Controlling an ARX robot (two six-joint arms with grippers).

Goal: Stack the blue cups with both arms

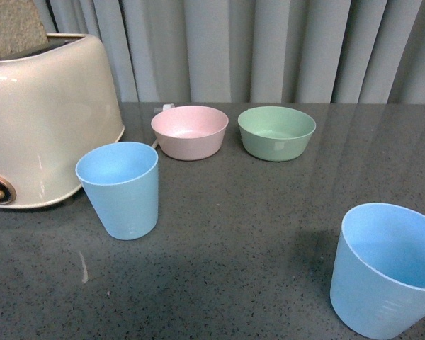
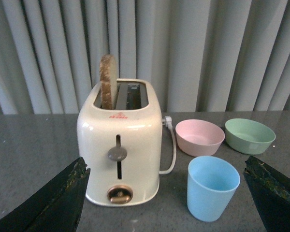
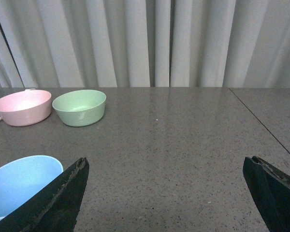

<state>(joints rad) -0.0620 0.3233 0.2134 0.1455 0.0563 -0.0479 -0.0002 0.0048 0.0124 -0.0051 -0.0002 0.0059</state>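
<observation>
Neither hand shows in the front view. The wrist views crop each one to two dark wedges at the frame's edge. The left hand (image 2: 165, 166) is spread wide with nothing in it, and the right hand (image 3: 165, 162) is just as wide and just as empty. In the front view, the first blue cup (image 1: 119, 190) stands whole and upright at centre left on the grey surface (image 1: 241, 234), just beside the cream toaster (image 1: 42, 120), which the left edge cuts off. The second blue cup (image 1: 386, 273) sits at the lower right, with its right side lost past the frame. In the right wrist view one wedge hides part of it. Both cups are light blue, matte, tapered and handleless, with their mouths up and nothing visible inside. They stand well apart. A pink bowl (image 1: 190, 132) and a green bowl (image 1: 276, 132) sit side by side at upper centre, before the pale curtain (image 1: 269, 42). A slice of bread (image 1: 14, 28) pokes from the toaster, cropped at the top left.
</observation>
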